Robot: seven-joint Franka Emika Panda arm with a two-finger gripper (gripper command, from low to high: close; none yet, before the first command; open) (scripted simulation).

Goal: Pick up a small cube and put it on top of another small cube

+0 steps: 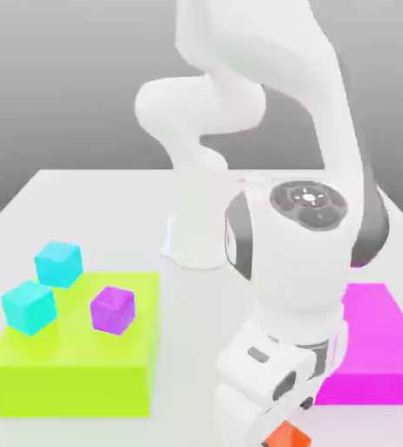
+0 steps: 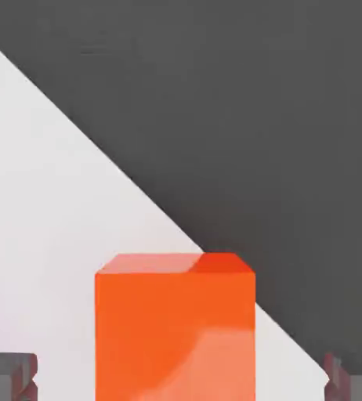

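Orange-red cube (image 2: 175, 337) sits between the open pincer's (image 2: 181, 379) fingers.

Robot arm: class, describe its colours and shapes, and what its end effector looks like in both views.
The arm is smooth and glossy white, built of rounded, tube-like segments. Dark grey caps cover its joint sides, and a round dark plate with small light fittings marks one joint. The end effector has two small, blocky grey fingertips with reddish-brown inner edges.
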